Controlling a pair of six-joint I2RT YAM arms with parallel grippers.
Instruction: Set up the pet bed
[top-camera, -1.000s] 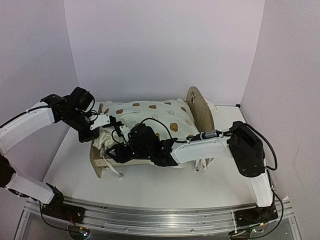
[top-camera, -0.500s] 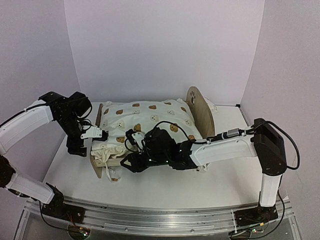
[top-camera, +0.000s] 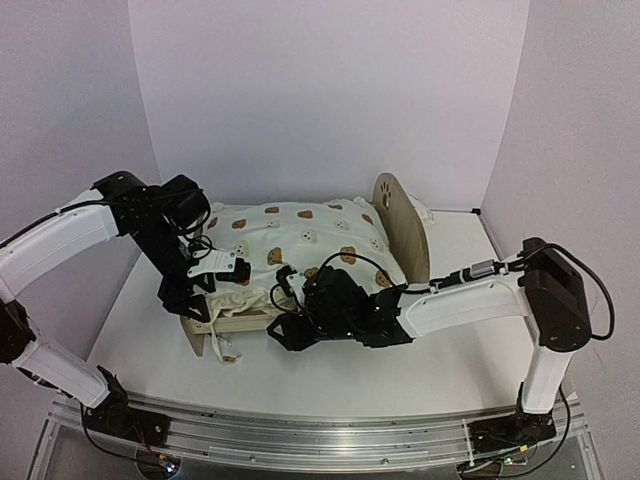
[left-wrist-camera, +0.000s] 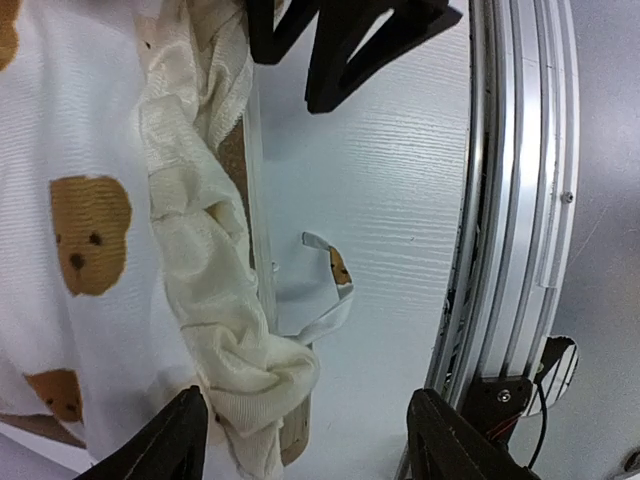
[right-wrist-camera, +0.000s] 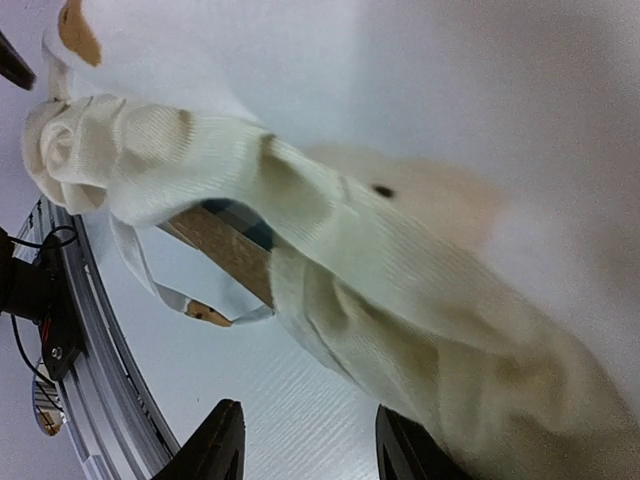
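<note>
Both grippers stand open at the foot end of the pet bed (top-camera: 240, 322). The left gripper (left-wrist-camera: 305, 405) has its jaws wide apart with cream cloth and the bed's wooden frame in view between them. One finger (left-wrist-camera: 180, 445) sits just beside the hanging ruffle (left-wrist-camera: 200, 250) of the cream bear-print bedding (left-wrist-camera: 60, 150). A second ago it was pinched shut on that ruffle, holding it up above the footboard (top-camera: 193, 335). It has since let go and moved beside the footboard's near corner.

The right gripper (right-wrist-camera: 308, 415) is parted about halfway. Desk shows between its jaws and no cloth is in them, though the ruffle droops close against one finger (right-wrist-camera: 400, 445). Over the last second it has slid from the foot corner toward the middle of the bed's near side, its arm folding back behind it.

The bedding was humped and bunched at the foot a second ago. It now lies flatter over the frame, with its ruffle draped over the foot end. A white tie (left-wrist-camera: 320, 285) with a brown tip lies on the desk just below that corner.

The pet bed sits mid-desk, where it was before, with its rounded headboard (top-camera: 398, 230) toward the right rear and its footboard toward the left. A metal rail (left-wrist-camera: 510, 200) runs along the desk's near edge.
</note>
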